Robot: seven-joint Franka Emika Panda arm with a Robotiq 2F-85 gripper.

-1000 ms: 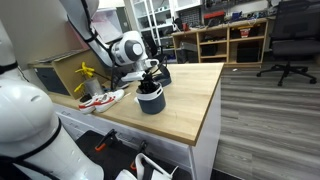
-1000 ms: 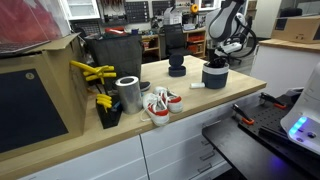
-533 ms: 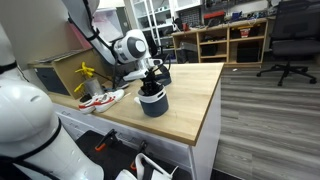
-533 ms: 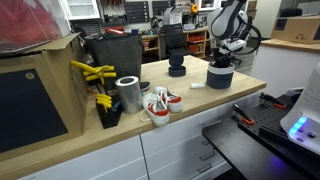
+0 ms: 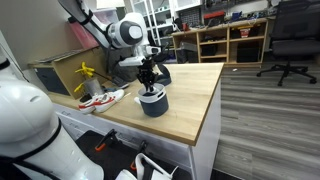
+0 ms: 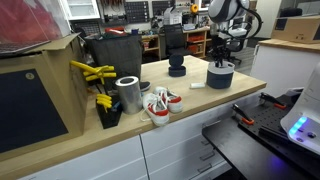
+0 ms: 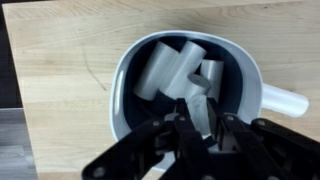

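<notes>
A robot gripper (image 7: 197,118) hangs directly above a dark cup (image 7: 125,80) that stands upright on a wooden table (image 7: 60,60). In the wrist view its two black fingers are drawn close together and clamp a white tube (image 7: 198,106) between their tips, just over the cup's open mouth. Below the gripper, inside the cup (its inner wall looks dark), lie more white tubes (image 7: 165,70), leaning against each other. Another white tube lies on the table beside the cup, away from the fingers.

In both exterior views the gripper (image 5: 150,82) (image 6: 221,58) points straight down, close above the cup (image 5: 152,103) (image 6: 220,77); the tube is too small to make out there. The cup sits under the gripper near the table's edge (image 6: 190,100).

Just behind the gripper on the table stands a small black object (image 6: 177,68). Well apart from the gripper, further along the table, lie a pair of white and red sneakers (image 6: 158,103), a metal can (image 6: 128,93) and yellow tools (image 6: 95,72)
</notes>
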